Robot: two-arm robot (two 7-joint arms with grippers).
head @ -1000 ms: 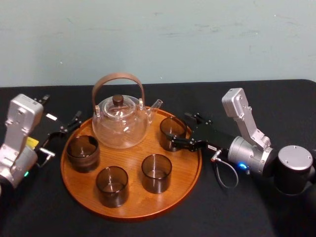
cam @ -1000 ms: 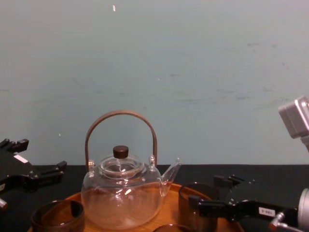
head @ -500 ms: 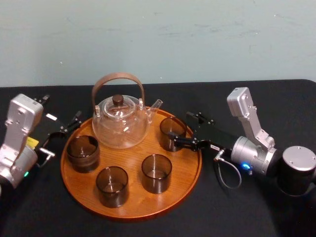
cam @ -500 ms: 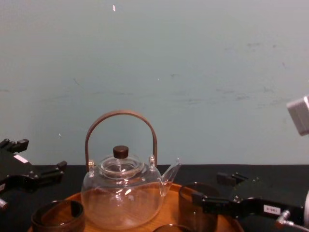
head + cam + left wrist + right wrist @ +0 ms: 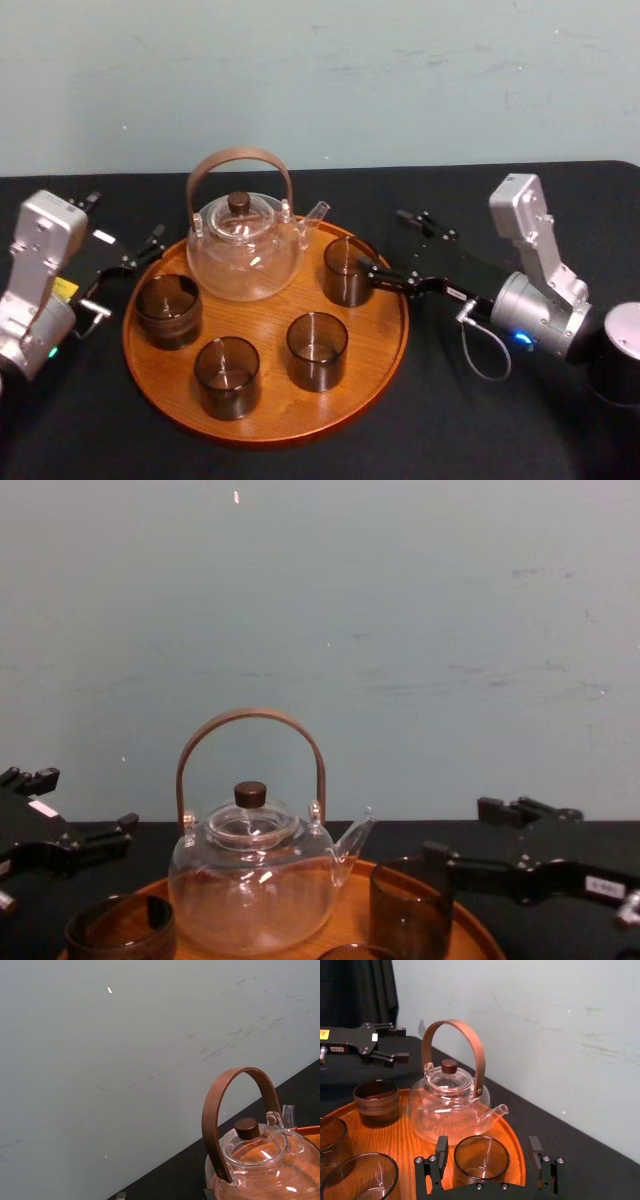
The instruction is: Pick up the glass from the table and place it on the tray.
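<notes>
Right gripper (image 5: 385, 242) fingers (image 5: 390, 276) open beside brown glass (image 5: 348, 271) on wooden tray (image 5: 380, 350); left gripper (image 5: 125, 218) fingers (image 5: 148, 245) open, left of tray

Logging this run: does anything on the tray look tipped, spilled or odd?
Nothing stands out. All four glasses and the teapot stand upright on the tray, nothing spilled. The right gripper, jaws open, is at the tray's right rim; the left gripper rests off its left side.

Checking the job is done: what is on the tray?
The tray holds a glass teapot and four glasses; the wood around them is bare. Right gripper open at its rim, left gripper parked left.
</notes>
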